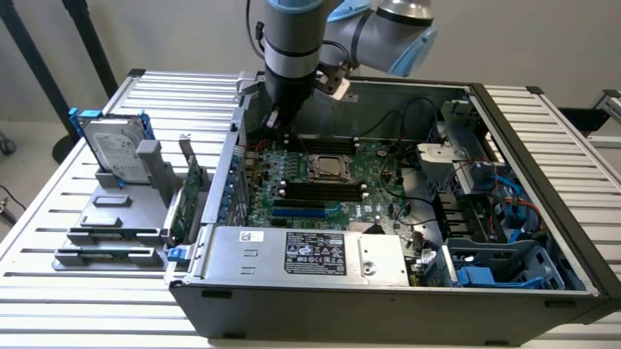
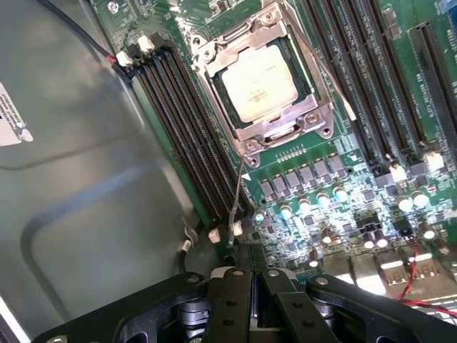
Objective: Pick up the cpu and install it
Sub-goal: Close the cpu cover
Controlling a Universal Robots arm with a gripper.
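**Surface:** slatted metal table [image 1: 58, 189] against a pale wall. It carries an open computer case [image 1: 388, 305] lying on its side with the lid off.

**Gripper** [image 1: 276, 120] [image 2: 251, 275]: black, hanging from the grey-and-blue arm [image 1: 291, 36]. Its fingers are pressed together with nothing between them. It sits low inside the case, near a back corner. The rim of one case wall is just beside it and a grey sheet-metal panel [image 2: 86, 179] runs along one flank.

**Motherboard** [image 1: 374, 156]: green, directly beneath the gripper and spreading away from it.

**Cpu** [image 1: 325, 167] [image 2: 260, 82]: silvery square, lying flat in its socket ahead of the fingertips and apart from them. The metal socket frame [image 2: 314, 118] borders it on all four edges.

**Lever** [image 2: 238, 189]: a thin rod running from a socket corner back toward the gripper.

**Memory slots** [image 2: 186, 136]: long black banks flanking the socket on both sides, their ends reaching nearly under the gripper.

**Open room:** free air above the board between the gripper and the cpu. The low components there are small capacitors and chips.

**Power supply** [image 1: 310, 251]: grey box beyond the cpu from the gripper, closing off the far edge of the board.

**Outside the case, well apart from the gripper:**
- hard drive [image 1: 115, 149] with a blue bracket, upright in a grey rack [image 1: 107, 218]
- green circuit card [image 1: 194, 185], standing on edge just beside the case wall
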